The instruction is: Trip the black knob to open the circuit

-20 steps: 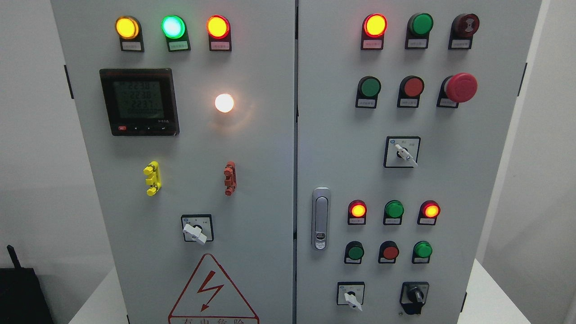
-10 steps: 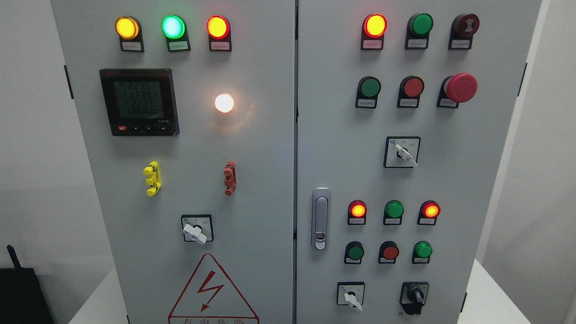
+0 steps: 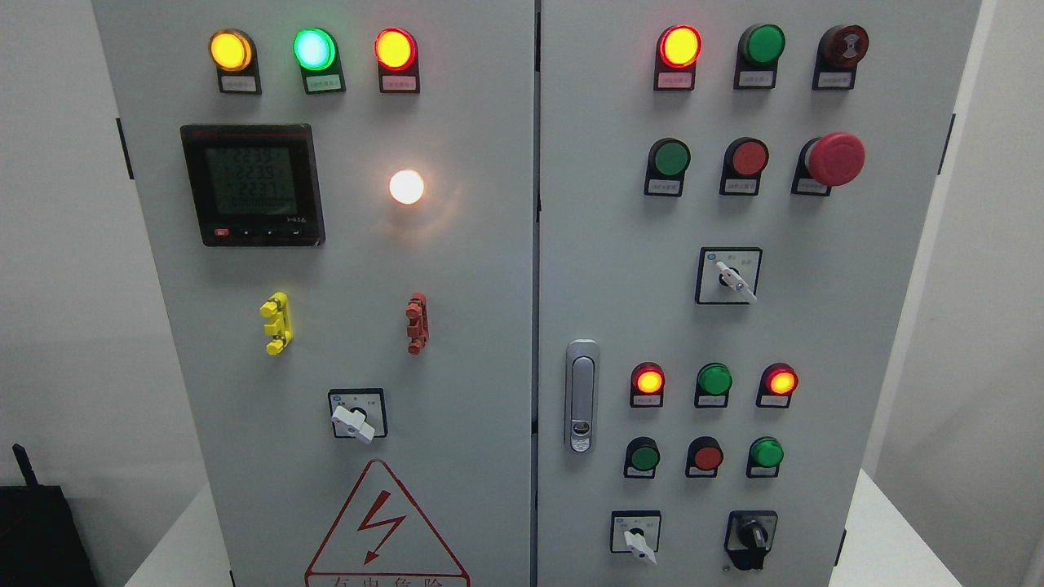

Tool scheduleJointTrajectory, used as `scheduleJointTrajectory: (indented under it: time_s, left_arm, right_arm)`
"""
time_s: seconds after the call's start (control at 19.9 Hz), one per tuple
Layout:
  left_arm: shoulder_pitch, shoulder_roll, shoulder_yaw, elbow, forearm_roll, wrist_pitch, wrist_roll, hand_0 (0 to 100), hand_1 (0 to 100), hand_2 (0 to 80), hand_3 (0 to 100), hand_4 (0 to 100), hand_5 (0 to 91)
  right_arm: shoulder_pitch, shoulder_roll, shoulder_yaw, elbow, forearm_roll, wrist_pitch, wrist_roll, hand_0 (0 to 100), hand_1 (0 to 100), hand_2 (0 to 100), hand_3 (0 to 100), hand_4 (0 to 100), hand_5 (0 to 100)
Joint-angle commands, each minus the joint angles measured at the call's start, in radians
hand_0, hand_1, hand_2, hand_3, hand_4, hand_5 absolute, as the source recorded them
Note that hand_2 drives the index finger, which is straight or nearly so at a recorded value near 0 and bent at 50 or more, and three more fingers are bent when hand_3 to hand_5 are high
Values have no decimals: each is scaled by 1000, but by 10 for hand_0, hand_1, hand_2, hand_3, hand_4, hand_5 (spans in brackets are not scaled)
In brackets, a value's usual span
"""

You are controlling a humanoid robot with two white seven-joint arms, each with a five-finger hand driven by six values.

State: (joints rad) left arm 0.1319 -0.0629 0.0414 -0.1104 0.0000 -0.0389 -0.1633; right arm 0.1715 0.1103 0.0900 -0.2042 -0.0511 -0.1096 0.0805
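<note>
Two grey cabinet doors fill the frame, their lamps glowing. The black knob sits at the lower right of the frame, on the right-hand door, its handle pointing roughly up, just right of a white selector switch. Above it run rows of red and green buttons (two red lamps lit). A red mushroom button stands out at upper right, a digital meter at upper left. Neither robot hand appears in the picture, so their fingers cannot be judged.
</note>
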Motion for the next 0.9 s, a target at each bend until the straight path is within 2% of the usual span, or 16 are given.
scheduleJointTrajectory:
  time_s: [0.0, 0.1, 0.25, 0.5, 0.6, 0.75, 0.85]
  left_arm:
    - [0, 0, 0, 0, -23, 1, -1, 120, 389, 0, 0, 0, 0]
    - [0, 0, 0, 0, -23, -1, -1, 120, 389, 0, 0, 0, 0]
    - [0, 0, 0, 0, -23, -1, -1, 120, 389, 0, 0, 0, 0]
    - [0, 0, 0, 0, -23, 1, -1, 120, 389, 0, 0, 0, 0]
    - [0, 0, 0, 0, -23, 1, -1, 120, 389, 0, 0, 0, 0]
    - [0, 0, 0, 0, -23, 1, -1, 120, 389, 0, 0, 0, 0]
    - [0, 0, 0, 0, -23, 1, -1, 120, 389, 0, 0, 0, 0]
  right_arm:
    - [61, 5, -27, -220, -1, -10, 5, 0, 19, 0, 0, 0, 0]
    - [85, 3, -29, -289, -1, -41, 10, 0, 12, 0, 0, 0, 0]
    - [89, 3, -29, -317, -1, -113, 19, 0, 13, 0, 0, 0, 0]
    - [89, 3, -29, -333, -1, -274, 16, 0, 0, 0, 0, 0, 0]
    - [89, 3, -29, -348, 0, -326, 15, 0, 0, 0, 99, 81, 0]
    - [91, 3, -29, -394, 2, -352, 12, 0, 0, 0, 162, 179, 10]
    - [97, 3, -30, -444, 0, -355, 8, 0, 0, 0, 202, 235, 99]
